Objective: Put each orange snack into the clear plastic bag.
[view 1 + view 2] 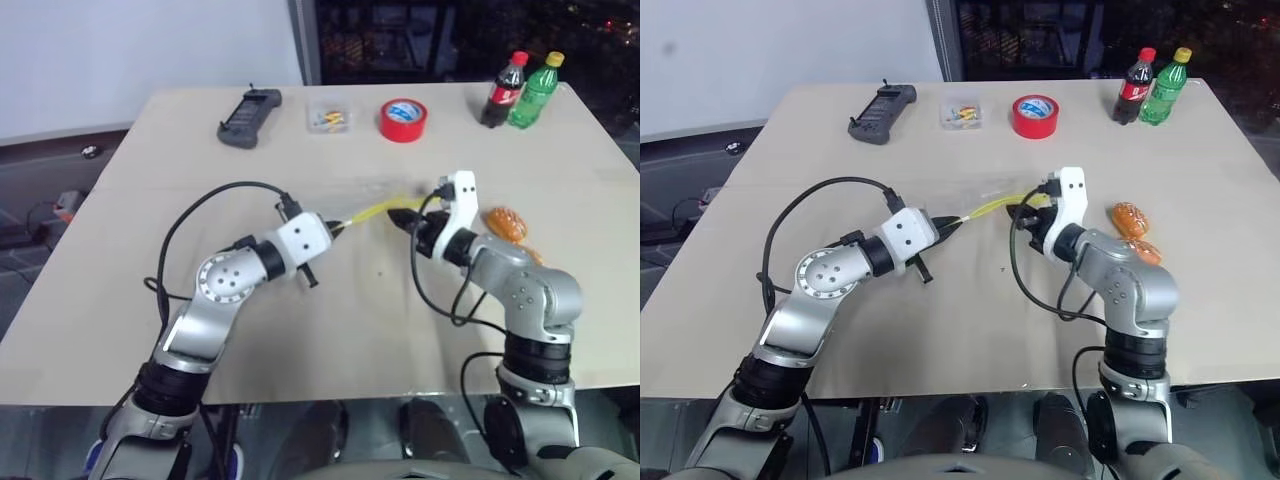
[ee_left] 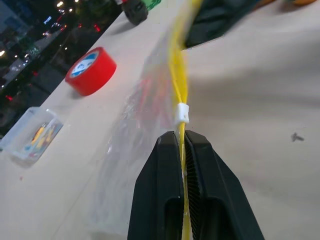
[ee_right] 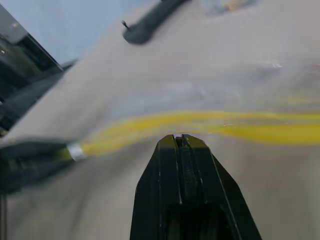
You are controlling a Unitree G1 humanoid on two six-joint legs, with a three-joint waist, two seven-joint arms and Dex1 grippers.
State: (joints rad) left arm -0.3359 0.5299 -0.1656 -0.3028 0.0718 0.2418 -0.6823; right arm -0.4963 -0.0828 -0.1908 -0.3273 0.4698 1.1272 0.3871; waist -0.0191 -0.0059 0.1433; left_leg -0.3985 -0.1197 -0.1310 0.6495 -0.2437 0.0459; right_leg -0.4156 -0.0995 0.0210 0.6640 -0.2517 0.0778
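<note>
The clear plastic bag [image 1: 358,196] hangs between my two grippers at the table's middle, its yellow seal strip [image 2: 179,85] running from the left one on past the tips of the right one. My left gripper [image 1: 337,228] is shut on that strip just below its white slider [image 2: 183,114]. My right gripper [image 1: 400,217] is shut, its tips by the strip's middle part [image 3: 210,121]; I cannot tell if it pinches the film. Two orange snacks [image 1: 506,222] [image 1: 532,256] lie on the table right of the right wrist, outside the bag.
Along the table's far side stand a black handheld device [image 1: 249,117], a small clear box of colourful bits [image 1: 330,118], a red tape roll [image 1: 403,119], a cola bottle [image 1: 505,90] and a green bottle [image 1: 533,90].
</note>
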